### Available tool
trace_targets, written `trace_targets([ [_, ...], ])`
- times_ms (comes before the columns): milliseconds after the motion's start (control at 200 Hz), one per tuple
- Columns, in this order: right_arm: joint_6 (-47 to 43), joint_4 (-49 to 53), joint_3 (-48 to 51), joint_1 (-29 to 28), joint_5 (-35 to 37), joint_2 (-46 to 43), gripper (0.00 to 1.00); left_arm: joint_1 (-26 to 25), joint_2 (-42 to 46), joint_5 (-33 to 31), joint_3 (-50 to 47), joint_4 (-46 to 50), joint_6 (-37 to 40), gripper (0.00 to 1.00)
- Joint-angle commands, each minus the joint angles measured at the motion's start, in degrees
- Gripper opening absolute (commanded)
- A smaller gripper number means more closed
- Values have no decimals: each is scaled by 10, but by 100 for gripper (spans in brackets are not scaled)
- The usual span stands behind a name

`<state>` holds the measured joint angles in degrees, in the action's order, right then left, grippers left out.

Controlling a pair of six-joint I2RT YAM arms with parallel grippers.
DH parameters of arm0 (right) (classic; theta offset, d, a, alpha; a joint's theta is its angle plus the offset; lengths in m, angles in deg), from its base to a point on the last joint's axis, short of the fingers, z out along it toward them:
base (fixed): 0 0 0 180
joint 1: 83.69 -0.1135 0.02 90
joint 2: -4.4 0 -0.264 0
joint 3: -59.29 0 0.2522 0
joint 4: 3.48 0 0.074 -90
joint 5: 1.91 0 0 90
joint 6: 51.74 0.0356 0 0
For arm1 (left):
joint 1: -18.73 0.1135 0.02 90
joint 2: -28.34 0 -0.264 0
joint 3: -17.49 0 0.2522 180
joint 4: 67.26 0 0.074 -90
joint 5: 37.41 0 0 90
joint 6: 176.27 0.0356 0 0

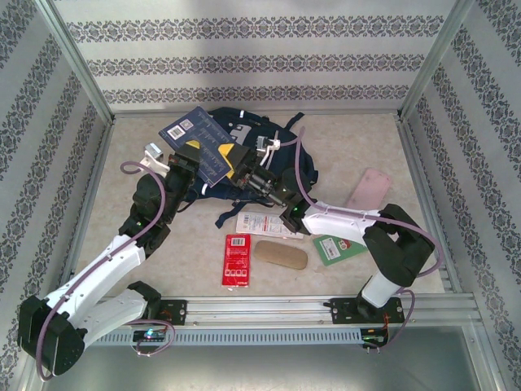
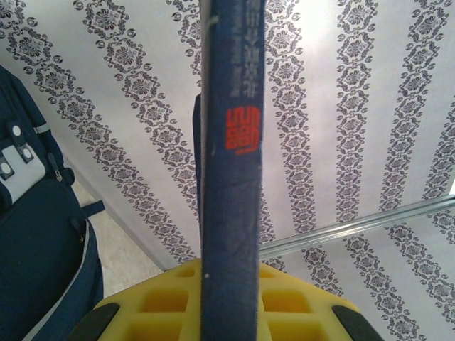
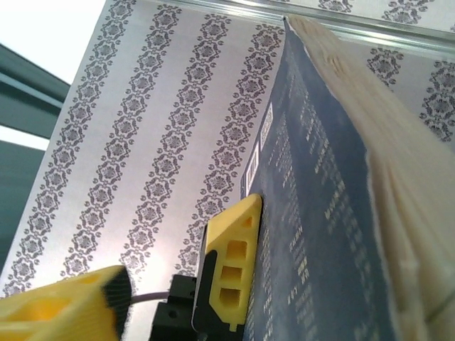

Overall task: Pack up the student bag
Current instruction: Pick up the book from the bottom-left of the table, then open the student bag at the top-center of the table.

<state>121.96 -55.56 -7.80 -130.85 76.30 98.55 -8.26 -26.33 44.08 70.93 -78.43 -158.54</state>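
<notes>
You get the navy book's (image 2: 231, 213) spine from the left wrist, left gripper (image 2: 227, 320) clamping it; page edges (image 3: 398, 156) from the right wrist. Right gripper (image 1: 234, 160) gaping, raised over the student bag (image 1: 273, 126).

1. Blue book (image 2: 231, 213), spine: you get a red seal-style mark. The pale characters at its 12 o'clock are too blurred to read.
2. Same book's cover (image 3: 313, 234): rows of pale print and a white label strip at 10 o'clock, both illegible.
3. Red packet (image 1: 236, 259), at the book's 6 o'clock: white print, too small for you to read.
</notes>
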Motion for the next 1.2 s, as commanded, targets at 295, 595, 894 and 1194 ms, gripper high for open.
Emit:
trace_targets([
  [295, -50, 78, -4, -4, 76, -19, 10, -21, 8, -11, 6, -31, 8, 0],
  [595, -27, 71, 49, 53, 58, -56, 0, -23, 18, 3, 56, 132, 102, 39],
  [894, -137, 367, 191, 234, 9, -278, 0, -21, -203, 127, 290, 381, 324, 74],
  [1194, -340, 727, 186, 375, 87, -525, 0, -19, -563, 283, 657, 573, 488, 71],
])
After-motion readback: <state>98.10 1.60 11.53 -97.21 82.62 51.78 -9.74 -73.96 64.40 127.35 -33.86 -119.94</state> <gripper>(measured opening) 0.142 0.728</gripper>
